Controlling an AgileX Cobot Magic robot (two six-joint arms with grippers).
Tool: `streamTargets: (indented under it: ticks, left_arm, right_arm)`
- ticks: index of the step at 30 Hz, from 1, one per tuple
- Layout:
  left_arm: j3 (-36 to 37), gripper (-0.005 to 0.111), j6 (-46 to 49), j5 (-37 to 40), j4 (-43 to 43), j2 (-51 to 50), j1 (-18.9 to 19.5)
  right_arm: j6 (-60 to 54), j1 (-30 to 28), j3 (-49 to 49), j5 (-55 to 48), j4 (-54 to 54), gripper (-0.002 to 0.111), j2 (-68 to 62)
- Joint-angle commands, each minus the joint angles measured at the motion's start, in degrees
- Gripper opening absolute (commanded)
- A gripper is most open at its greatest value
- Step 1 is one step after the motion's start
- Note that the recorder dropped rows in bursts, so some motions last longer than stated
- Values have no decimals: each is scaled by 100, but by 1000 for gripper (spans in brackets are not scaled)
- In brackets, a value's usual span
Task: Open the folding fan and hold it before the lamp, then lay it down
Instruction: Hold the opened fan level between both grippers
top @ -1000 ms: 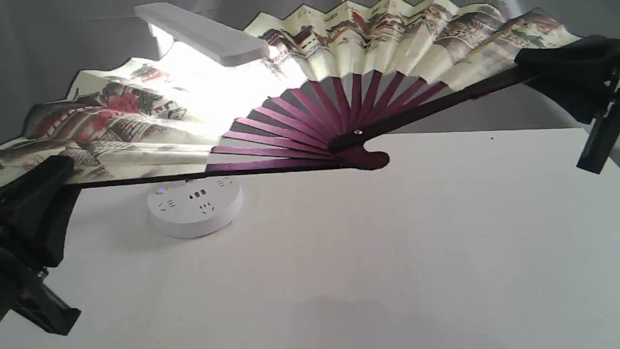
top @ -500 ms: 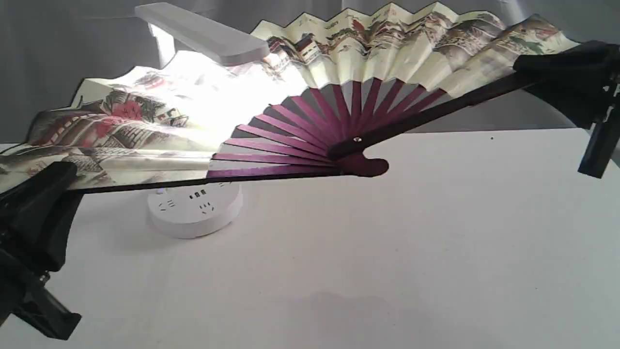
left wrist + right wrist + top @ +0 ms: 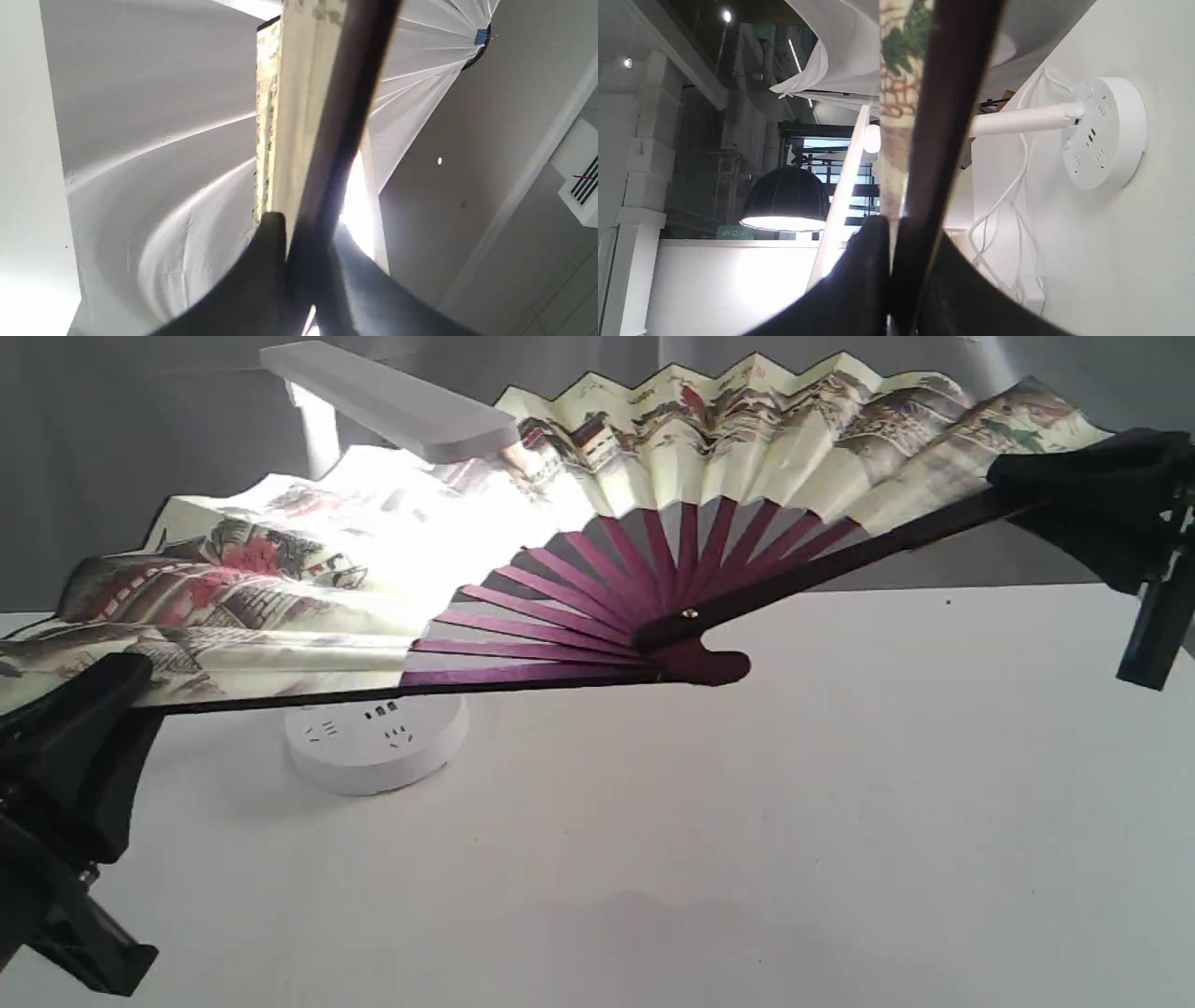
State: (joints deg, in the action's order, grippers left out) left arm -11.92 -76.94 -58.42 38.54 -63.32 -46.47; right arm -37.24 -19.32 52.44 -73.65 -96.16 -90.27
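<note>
White worktop and grey drapes surround you. Your left end effector is clenched on one outer guard of the folding fan and your right end effector on the other. The fan hangs spread above the worktop, its leaf crossing the lamp beneath the lit bar head. Judge it light, with stiff wooden guards and a fragile paper leaf. Hold only the guards, never the pleats, and don't stretch them wider.
</note>
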Motion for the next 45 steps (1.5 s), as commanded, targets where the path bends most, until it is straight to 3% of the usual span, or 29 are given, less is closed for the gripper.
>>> streamTargets:
  ticks: [1, 45]
  left_arm:
    - [-11, 0, -337, -561, 317, 137, 22]
    - [-11, 0, -281, -526, 320, 126, 22]
  right_arm:
    - [-169, -68, 1, 369, 251, 0, 2]
    - [-145, -68, 1, 369, 407, 0, 2]
